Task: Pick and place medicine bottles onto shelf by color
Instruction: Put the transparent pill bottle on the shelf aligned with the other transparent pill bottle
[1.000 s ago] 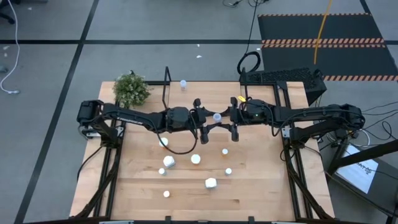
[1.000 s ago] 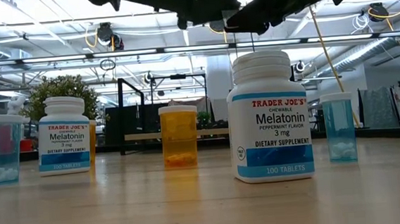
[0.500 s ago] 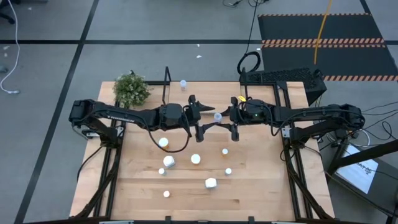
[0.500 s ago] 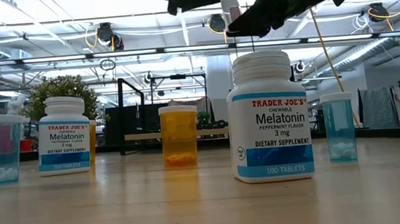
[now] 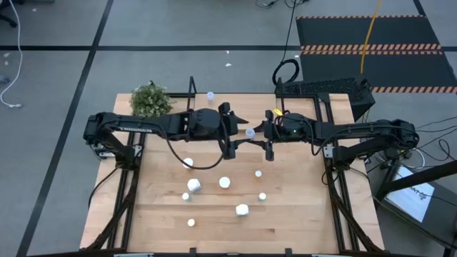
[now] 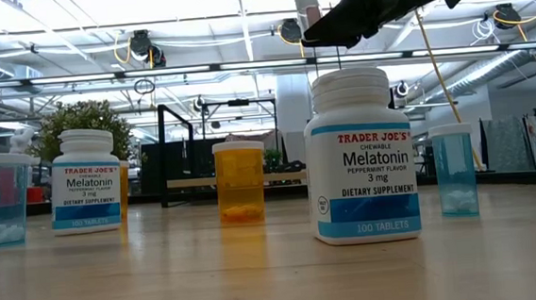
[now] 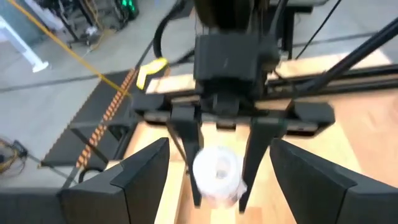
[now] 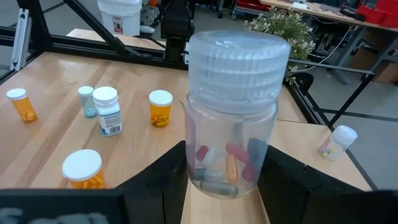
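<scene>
Nearest in the right wrist view, a clear bottle (image 8: 231, 124) with a ribbed translucent cap and a few coloured capsules inside is clamped low on its body between the fingers of the right gripper (image 5: 251, 135), held in the air above the table's middle. In the left wrist view, the left gripper (image 5: 234, 119) is seen with its jaws partly open and nothing between them, facing the held bottle. The bottle is judged light, rigid and smooth-walled, best gripped squarely across the body below the cap, while the shelf (image 5: 235, 100) with one small bottle (image 5: 211, 95) lies farther back.
</scene>
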`<act>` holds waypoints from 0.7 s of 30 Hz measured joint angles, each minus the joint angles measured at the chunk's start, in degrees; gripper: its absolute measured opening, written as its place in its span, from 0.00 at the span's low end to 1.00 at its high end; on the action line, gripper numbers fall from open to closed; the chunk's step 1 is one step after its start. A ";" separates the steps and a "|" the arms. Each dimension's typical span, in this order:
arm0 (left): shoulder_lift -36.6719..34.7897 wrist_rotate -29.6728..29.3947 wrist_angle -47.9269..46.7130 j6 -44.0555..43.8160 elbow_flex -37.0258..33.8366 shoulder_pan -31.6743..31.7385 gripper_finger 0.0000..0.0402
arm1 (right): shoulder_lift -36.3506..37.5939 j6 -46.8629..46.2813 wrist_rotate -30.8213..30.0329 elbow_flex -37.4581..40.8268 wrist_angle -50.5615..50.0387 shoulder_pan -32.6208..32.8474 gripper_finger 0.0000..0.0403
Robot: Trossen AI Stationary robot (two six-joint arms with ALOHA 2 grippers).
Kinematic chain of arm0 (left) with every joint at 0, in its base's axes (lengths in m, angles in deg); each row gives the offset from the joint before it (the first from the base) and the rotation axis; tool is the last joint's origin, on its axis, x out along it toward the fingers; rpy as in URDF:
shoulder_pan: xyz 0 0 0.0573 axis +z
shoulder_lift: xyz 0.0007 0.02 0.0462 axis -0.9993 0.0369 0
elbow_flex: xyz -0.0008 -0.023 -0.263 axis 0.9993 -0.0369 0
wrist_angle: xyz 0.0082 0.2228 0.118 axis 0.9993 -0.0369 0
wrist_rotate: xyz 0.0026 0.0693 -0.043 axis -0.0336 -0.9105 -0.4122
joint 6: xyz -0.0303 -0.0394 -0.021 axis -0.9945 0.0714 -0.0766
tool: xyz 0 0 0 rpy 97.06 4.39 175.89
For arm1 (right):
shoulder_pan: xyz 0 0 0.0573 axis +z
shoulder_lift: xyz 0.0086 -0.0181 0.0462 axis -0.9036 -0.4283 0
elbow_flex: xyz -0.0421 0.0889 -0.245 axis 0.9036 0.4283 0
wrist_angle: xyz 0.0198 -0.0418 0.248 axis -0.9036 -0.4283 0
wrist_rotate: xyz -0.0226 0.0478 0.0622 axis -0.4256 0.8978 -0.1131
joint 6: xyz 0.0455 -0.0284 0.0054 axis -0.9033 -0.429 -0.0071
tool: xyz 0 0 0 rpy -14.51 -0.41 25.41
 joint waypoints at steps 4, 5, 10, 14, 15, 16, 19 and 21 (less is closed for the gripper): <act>0.31 0.92 -1.67 -0.21 -0.38 0.86 0.69 | 0.00 -0.03 0.01 0.00 -0.02 0.01 0.40; 0.25 1.80 -1.24 -0.25 -0.69 1.13 0.69 | 0.00 -0.02 0.01 0.00 -0.02 0.02 0.40; 0.22 3.67 -0.88 -1.10 -1.33 2.18 0.69 | 0.00 0.02 0.01 0.00 -0.02 0.02 0.40; 1.08 5.30 0.58 -0.84 -1.29 2.38 0.69 | 0.00 0.02 0.00 0.00 -0.04 0.02 0.40; 1.32 5.54 0.27 -0.82 -1.33 2.34 0.69 | 0.00 0.02 0.01 0.00 -0.04 0.02 0.40; 1.63 5.57 0.02 -0.82 -1.41 2.34 0.69 | 0.00 0.02 0.01 0.00 -0.04 0.02 0.40; 3.18 5.62 2.09 -0.33 -1.30 2.32 0.69 | -0.02 0.02 0.01 0.00 -0.06 0.00 0.40; 3.94 5.55 2.01 -0.07 -1.42 2.30 0.69 | -0.02 0.02 -0.01 0.00 -0.09 0.00 0.40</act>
